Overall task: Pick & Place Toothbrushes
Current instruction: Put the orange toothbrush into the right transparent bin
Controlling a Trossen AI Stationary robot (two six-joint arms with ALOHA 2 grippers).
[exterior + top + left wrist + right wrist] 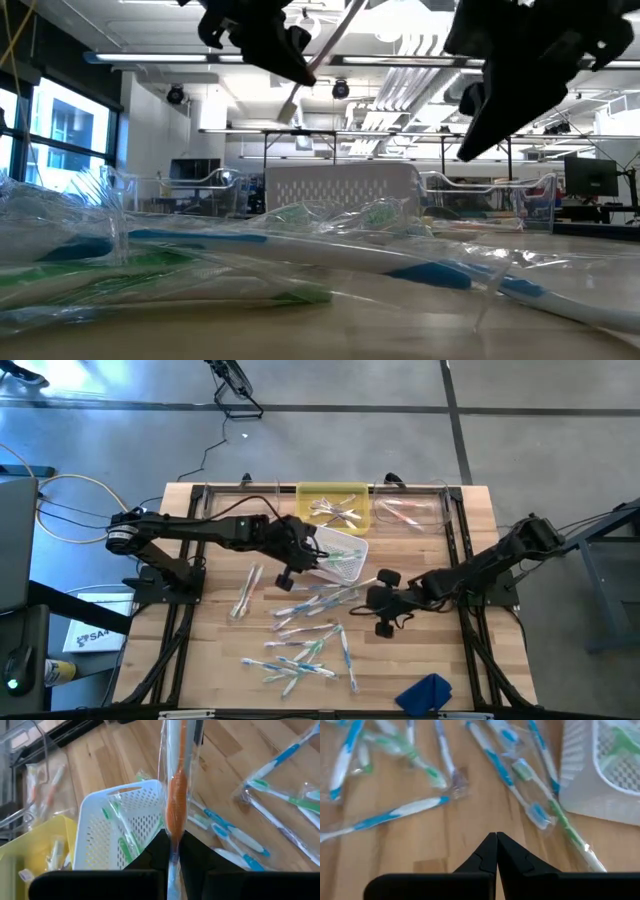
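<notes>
An orange toothbrush point(176, 800) in its clear wrapper is being pinched by the left gripper point(172, 851), up over the white basket point(112, 827). Next, I think, it needs carrying to the right bin. The right gripper point(496, 851) is waiting shut above the loose toothbrushes point(310, 630).

No readable text, labels or numbers, except "SAMS…" on the white box at the left

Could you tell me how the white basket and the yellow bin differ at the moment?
The white basket has perforated walls; the yellow bin has solid ones. The white basket holds green-accented toothbrushes and sits nearer the table's middle; the yellow bin lies at the far edge with pale ones. Both stand open-topped on the wooden table.
</notes>
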